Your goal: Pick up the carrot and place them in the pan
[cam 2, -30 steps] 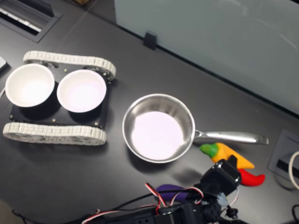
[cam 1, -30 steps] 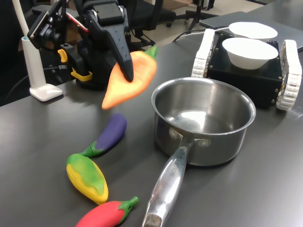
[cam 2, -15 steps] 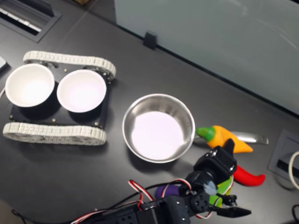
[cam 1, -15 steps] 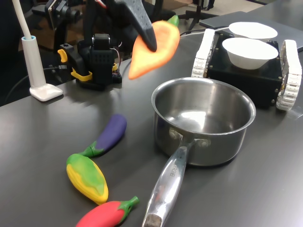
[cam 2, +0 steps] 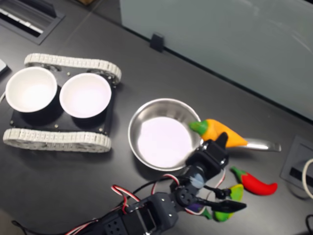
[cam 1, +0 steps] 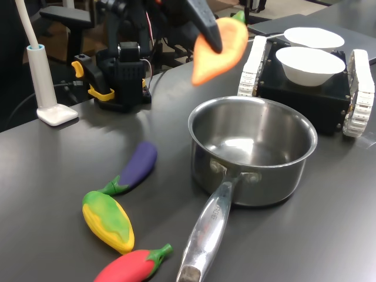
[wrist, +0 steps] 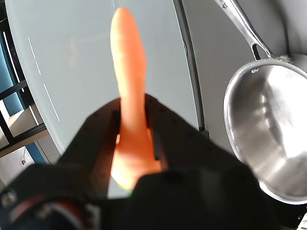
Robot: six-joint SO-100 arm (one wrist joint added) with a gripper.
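In the first exterior view, a red toy chili pepper lies nearest, at the desk's near edge, with a yellow-green toy corn just behind it and a purple toy eggplant a little farther in. The end of the pan's long steel handle lies beside the pepper and runs back to the pan, which stands upright and empty near the middle of the desk.

The carrot is held in the air, clear of the desk, above the pan's near rim. Its green stem cap points up and away and its narrow tip slants down. In the second exterior view the carrot shows over the side of the pan where the handle joins, its green end over the rim and its tip along the handle. The jaws are clamped on the carrot; in the wrist view the gripper has a dark finger pressed to each side of the carrot.

Farther back, the arm's black base with yellow parts sits by the far edge, and a white lamp stand stands toward the desk's far corner. Two white bowls sit on a black tracked platform behind the pan.
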